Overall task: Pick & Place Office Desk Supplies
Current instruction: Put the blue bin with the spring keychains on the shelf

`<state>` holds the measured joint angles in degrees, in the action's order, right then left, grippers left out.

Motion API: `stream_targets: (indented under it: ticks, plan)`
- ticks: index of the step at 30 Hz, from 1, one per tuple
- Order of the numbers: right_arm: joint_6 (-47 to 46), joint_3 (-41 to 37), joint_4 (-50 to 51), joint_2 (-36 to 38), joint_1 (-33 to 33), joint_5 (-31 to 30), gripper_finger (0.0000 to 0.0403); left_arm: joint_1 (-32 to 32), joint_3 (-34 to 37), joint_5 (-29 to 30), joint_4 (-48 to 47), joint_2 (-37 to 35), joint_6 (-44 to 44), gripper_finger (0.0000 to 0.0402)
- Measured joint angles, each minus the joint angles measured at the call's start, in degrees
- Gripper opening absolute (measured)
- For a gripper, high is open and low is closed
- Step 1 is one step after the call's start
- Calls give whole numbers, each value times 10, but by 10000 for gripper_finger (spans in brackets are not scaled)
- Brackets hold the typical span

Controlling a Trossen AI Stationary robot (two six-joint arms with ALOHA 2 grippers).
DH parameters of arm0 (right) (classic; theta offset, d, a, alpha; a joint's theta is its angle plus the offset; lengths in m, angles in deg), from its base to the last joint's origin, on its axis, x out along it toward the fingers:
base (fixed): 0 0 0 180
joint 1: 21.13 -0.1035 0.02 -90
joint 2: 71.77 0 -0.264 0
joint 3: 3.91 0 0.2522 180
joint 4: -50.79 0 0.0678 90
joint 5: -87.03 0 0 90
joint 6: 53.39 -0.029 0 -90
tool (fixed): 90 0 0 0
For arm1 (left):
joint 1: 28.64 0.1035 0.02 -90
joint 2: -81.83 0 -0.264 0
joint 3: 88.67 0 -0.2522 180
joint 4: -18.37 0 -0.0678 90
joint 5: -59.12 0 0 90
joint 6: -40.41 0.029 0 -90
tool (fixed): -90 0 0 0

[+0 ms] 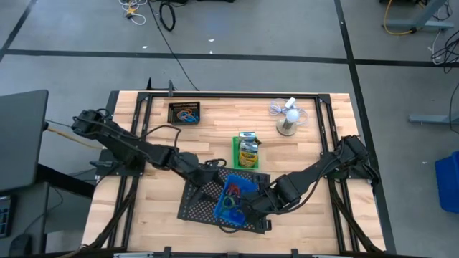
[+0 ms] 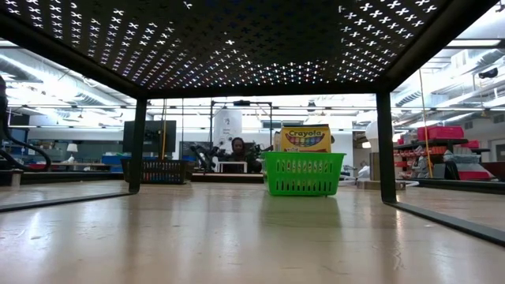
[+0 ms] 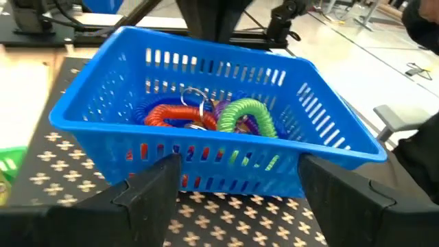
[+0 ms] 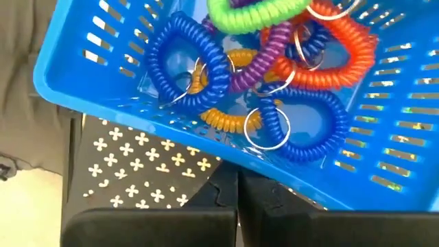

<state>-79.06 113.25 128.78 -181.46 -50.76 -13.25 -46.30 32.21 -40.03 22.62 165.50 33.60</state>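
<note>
blue bin (image 1: 233, 198): it sits on the black mesh tray (image 1: 197, 204) near the front of the surface (image 1: 315, 229), with both arms reaching to it; coiled loops (image 4: 260, 82) in orange, green, purple, yellow and blue are piled inside.
left hand (image 3: 236, 182): spread wide, its two fingers (image 3: 147, 195) standing apart along the outside of the bin's near wall and apparently not yet pressing on it.
right hand (image 4: 236, 199): pressed together at the bin's opposite rim; whether it pinches the rim or only touches it, you cannot tell.
tilt risk: in the right wrist view the bin looks canted, so if you lift one side faster than the other, the loops may slide to the low corner and spill over the rim.
grip risk: the walls are slotted and slope outward, so if you close the left hand high on them, it may slip upward and off.
tray risk: you may drag the tray along if the bin catches on its perforations.
other supplies: the green bin (image 1: 246, 151) with the crayon box (image 2: 306, 138) stands just behind the tray, and the black bin (image 1: 184, 113) is at the back; swing wide and you may knock them.
</note>
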Motion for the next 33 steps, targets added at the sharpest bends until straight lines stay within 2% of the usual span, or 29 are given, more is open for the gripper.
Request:
stream_targets:
  ticks: [4,24,33]
  plan:
    - [-3,0,8,0,1,-2,0,9,0,-17,0,0,-2,303]
    - [-7,6,25,0,7,-20,0,8,-5,-14,-16,1,-20,303]
    - [-19,6,34,31,10,-23,0,8,-6,-14,1,1,-31,303]
